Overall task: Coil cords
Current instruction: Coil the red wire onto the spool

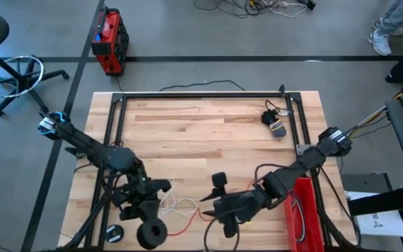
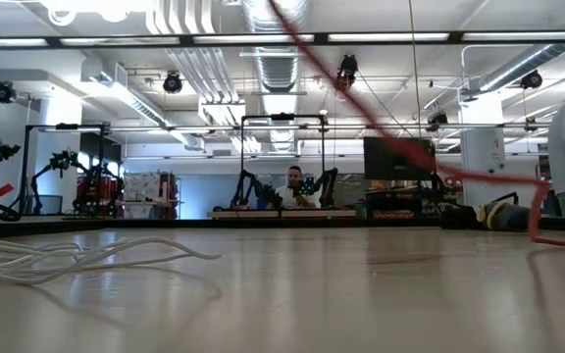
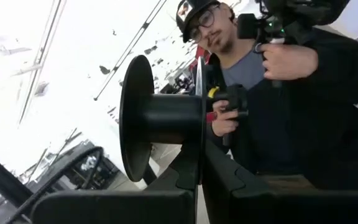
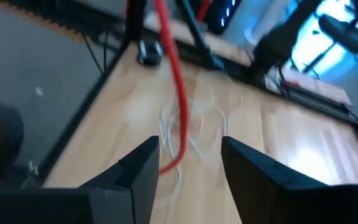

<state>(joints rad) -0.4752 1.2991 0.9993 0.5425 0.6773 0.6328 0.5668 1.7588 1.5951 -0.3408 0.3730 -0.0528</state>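
Holding a black spool [image 3: 160, 121], your left tool [image 1: 147, 210] is clamped on its flange; your right tool [image 4: 188, 163] is hanging apart over the red cord [image 4: 178, 99] and white cord [image 1: 177, 205] on the surface [image 1: 201, 133].

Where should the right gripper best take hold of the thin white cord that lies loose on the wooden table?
Probably from above, at an outer loop of the thin white cord: it lies flat on the wooden table, between both grippers, and the right gripper hangs open over it.
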